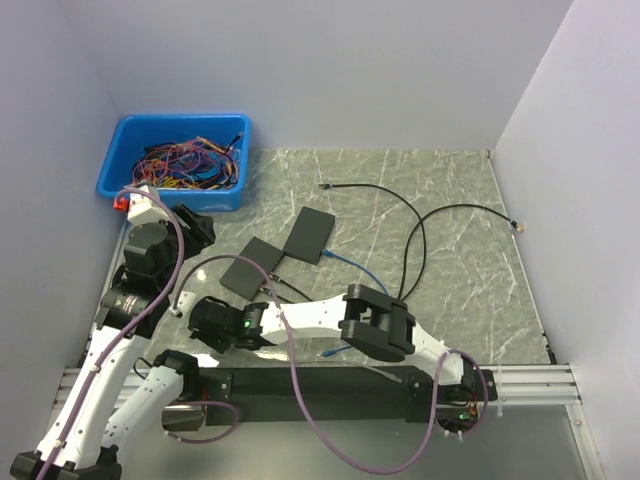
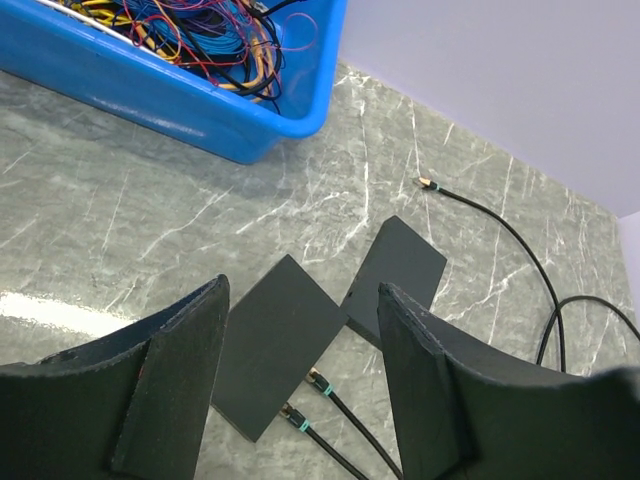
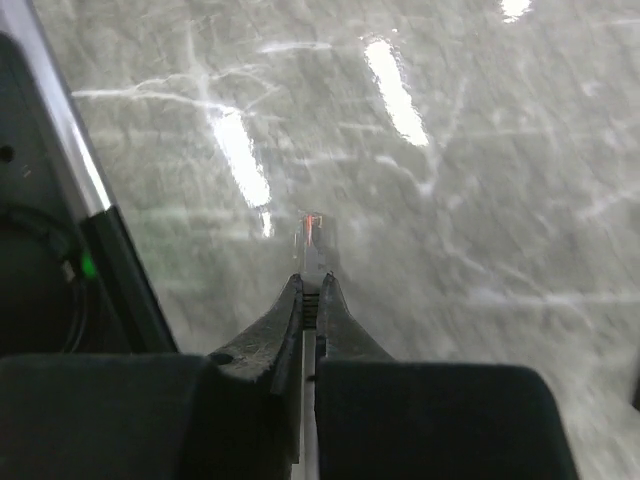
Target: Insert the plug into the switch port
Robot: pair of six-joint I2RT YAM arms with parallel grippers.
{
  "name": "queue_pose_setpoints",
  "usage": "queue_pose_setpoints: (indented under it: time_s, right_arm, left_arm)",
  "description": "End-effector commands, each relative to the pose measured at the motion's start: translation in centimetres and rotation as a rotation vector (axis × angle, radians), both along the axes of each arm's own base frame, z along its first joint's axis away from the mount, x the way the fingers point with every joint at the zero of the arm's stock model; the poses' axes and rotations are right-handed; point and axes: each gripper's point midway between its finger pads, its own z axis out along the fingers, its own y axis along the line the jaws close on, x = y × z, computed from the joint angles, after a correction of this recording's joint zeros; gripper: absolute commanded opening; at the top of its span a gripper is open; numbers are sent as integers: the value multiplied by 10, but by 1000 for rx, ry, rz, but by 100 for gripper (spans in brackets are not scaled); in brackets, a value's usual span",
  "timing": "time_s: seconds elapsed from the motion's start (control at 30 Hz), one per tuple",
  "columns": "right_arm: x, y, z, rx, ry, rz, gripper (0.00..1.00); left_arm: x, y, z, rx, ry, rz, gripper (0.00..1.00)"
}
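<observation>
Our right gripper (image 3: pixel 312 282) pinches the plug (image 3: pixel 313 240) by the table's (image 1: pixel 450 200) near edge. Our left gripper (image 2: pixel 302 292) is spread near the switches (image 2: pixel 275 350).

A grey marbled table (image 1: pixel 470 280) carries a blue bin (image 1: pixel 200 196) at upper left, two flat black switches (image 1: pixel 309 235) at centre, a blue cable (image 1: pixel 360 268) beside them, and black cables (image 1: pixel 400 205) looping toward upper right.

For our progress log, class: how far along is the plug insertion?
Done: the right gripper is shut on the plug. In hand: the plug hangs over the table, no port beside it. Left: insert it in a switch, below the open left gripper.
</observation>
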Motion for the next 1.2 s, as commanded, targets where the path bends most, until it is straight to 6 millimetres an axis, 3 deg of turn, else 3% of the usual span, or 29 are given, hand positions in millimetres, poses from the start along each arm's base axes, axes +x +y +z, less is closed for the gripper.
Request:
queue_pose_setpoints:
  time_s: [0.0,0.03,0.1,0.13,0.2,0.23,0.3,0.37,0.4,0.43,0.47,0.5,0.53,0.57,0.6,0.63,0.73,0.77,0.8,0.83,0.9,1.0,1.17]
  right_arm:
    - [30,5,102,199,-79,-43,0]
    - [38,-1,136,260,-102,-62,0]
    - [66,-17,170,307,-151,-119,0]
    - [74,-30,202,356,-174,-139,0]
    - [97,-53,224,379,-204,-195,0]
    - [103,-69,253,423,-225,-217,0]
    - [126,-97,271,447,-249,-279,0]
    - [134,-130,289,486,-259,-322,0]
    - [147,-151,277,473,-243,-363,0]
    - [147,-168,297,527,-253,-378,0]
    - [150,-180,298,540,-251,-394,0]
    - [161,-200,283,522,-238,-440,0]
    - [159,-213,294,554,-245,-444,0]
    - [161,-223,291,555,-245,-462,0]
    - [162,-232,276,533,-234,-476,0]
    - [166,-245,282,552,-242,-494,0]
    - [157,-253,273,591,-212,-452,0]
    - [150,-251,272,613,-188,-397,0]
    - [144,-252,261,612,-164,-375,0]
    - [141,-254,269,650,-175,-361,0]
    - [132,-254,261,671,-134,-307,0]
    - [120,-256,266,725,-97,-221,0]
    - [103,-258,281,832,-23,-87,0]
  left_arm:
    - [1,1,-1,24,1,-7,66]
    - [1,2,-1,28,7,-4,66]
    - [1,2,0,29,1,-3,66]
    - [0,1,1,27,-4,-8,66]
    - [0,0,5,21,-27,-16,66]
    - [1,-3,4,18,-30,-34,66]
    - [2,-8,6,12,-42,-55,65]
    - [4,-15,6,3,-42,-94,65]
    - [7,-19,7,-3,-48,-109,64]
    - [7,-22,8,-8,-55,-127,64]
    - [9,-29,7,-21,-53,-153,64]
    - [12,-32,10,-30,-72,-165,64]
    - [14,-34,12,-39,-80,-175,64]
    - [15,-41,11,-50,-78,-208,63]
    - [16,-46,14,-64,-91,-231,63]
    - [19,-52,25,-82,-142,-258,63]
    - [16,-84,31,-138,-193,-432,62]
    - [17,-94,48,-155,-271,-487,62]
    - [9,-109,53,-182,-289,-581,62]
    - [7,-114,54,-194,-303,-619,62]
    - [4,-125,68,-224,-367,-687,60]
    - [-8,-140,77,-254,-422,-804,59]
    - [-30,-155,73,-311,-454,-961,52]
